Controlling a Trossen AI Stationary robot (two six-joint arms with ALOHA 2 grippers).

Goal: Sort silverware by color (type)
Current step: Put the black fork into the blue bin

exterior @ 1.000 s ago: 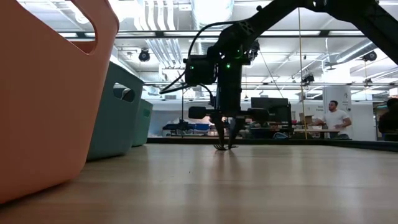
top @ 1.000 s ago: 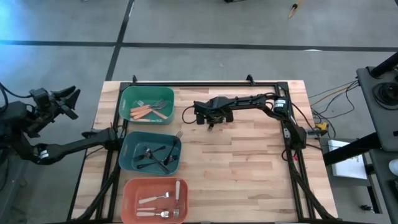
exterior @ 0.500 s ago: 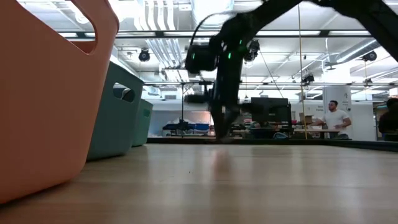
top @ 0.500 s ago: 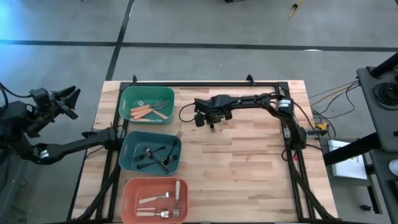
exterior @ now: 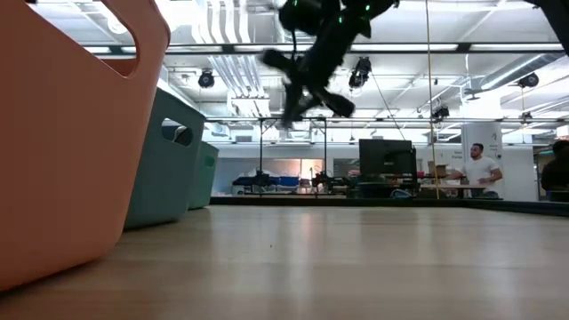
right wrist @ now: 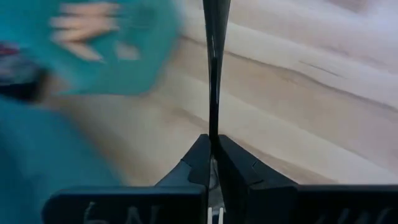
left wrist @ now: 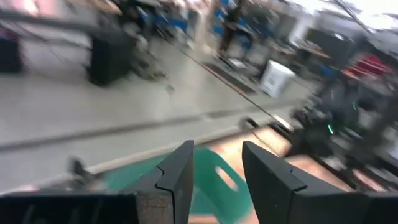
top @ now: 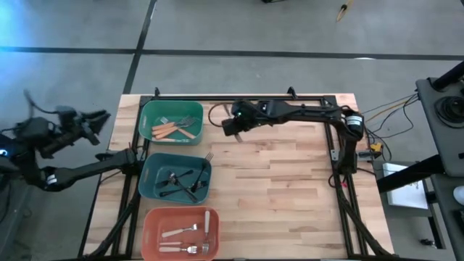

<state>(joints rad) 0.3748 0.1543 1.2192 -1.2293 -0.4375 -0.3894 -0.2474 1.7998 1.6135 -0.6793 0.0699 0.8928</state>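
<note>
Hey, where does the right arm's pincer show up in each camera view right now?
High view: right pincer above the table's far side, just right of the green bin.
Low view: blurred, high in the air, top centre.
Right wrist view: bottom centre, shut on a black fork.
Left wrist view: cannot pick it out.
Shared landmark: the green bin.

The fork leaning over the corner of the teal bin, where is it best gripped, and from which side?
Probably the metal neck of the fork, from above on the table side: that end pokes out over the teal bin rim, while its handle lies inside among others.
</note>
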